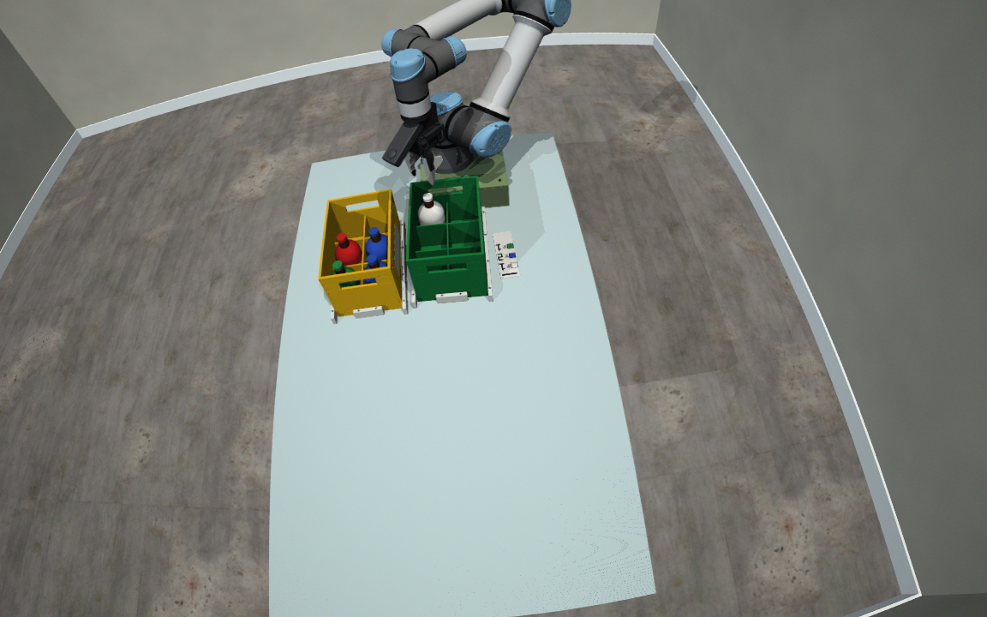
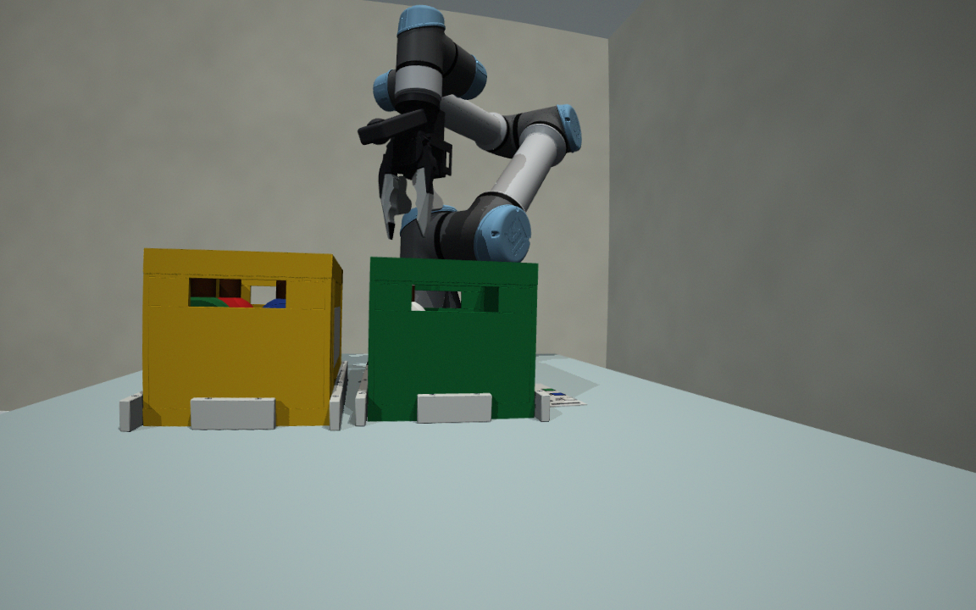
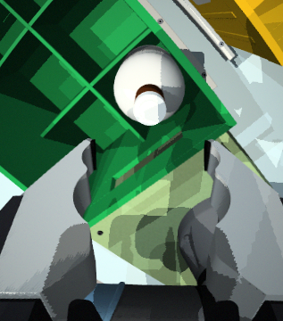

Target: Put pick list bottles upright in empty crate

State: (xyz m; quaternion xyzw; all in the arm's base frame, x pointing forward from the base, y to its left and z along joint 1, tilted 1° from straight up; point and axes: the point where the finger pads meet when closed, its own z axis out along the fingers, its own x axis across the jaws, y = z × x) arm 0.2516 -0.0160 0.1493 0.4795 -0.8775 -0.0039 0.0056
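The green crate [image 1: 445,237] stands right of the yellow crate [image 1: 362,250] on the table. A white-label bottle [image 1: 429,209] stands upright in the green crate's back left cell; the crate's other cells are empty. My gripper [image 1: 416,164] hangs above that crate's back edge, clear of the bottle, with its fingers apart and nothing between them. In the wrist view the white-label bottle [image 3: 149,89] sits beyond the fingertips of the gripper [image 3: 151,149]. The yellow crate holds a red bottle [image 1: 346,249], a blue bottle [image 1: 376,245] and a green bottle [image 1: 338,267]. The pick list [image 1: 508,254] lies right of the green crate, showing green, blue and white marks.
The arm's olive base block [image 1: 493,183] stands just behind the green crate. Low white brackets [image 2: 453,407] sit along the crates' bottom edges. In the front view the green crate [image 2: 451,337] and the yellow crate [image 2: 241,337] stand side by side with a narrow gap.
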